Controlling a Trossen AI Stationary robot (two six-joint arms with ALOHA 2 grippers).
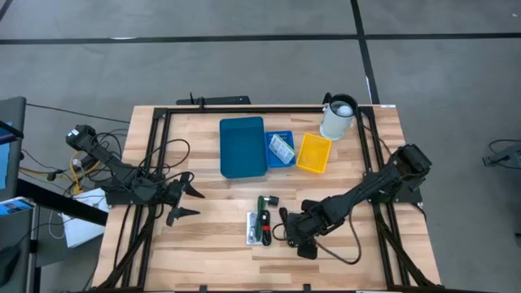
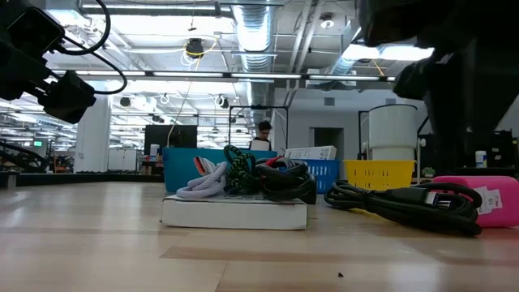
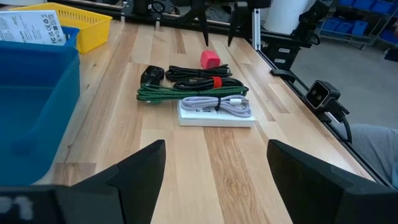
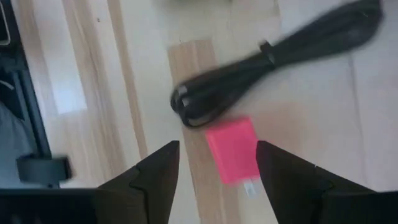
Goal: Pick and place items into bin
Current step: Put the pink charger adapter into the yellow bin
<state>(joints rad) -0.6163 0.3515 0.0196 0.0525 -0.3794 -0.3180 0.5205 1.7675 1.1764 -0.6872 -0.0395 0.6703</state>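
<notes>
Pink plug (image 4: 232, 149) lies on the table (image 1: 212, 244) between my right pincer's (image 4: 217, 163) wide-spread fingers, beside a black cable (image 4: 273, 62). Step in hand, I judge: approach before grasp; next, lower and close. Right arm reaches low over the item pile; left pincer (image 1: 186, 199), also wide, waits well apart.

A big lab or workshop hall. Bare pipes (image 2: 243, 32) and bright lights (image 2: 381, 53) up on the ceiling, a grey floor (image 1: 244, 73), stacked blue bins (image 3: 364, 28), and a person (image 2: 263, 134) far behind the wooden table (image 2: 97, 235).
</notes>
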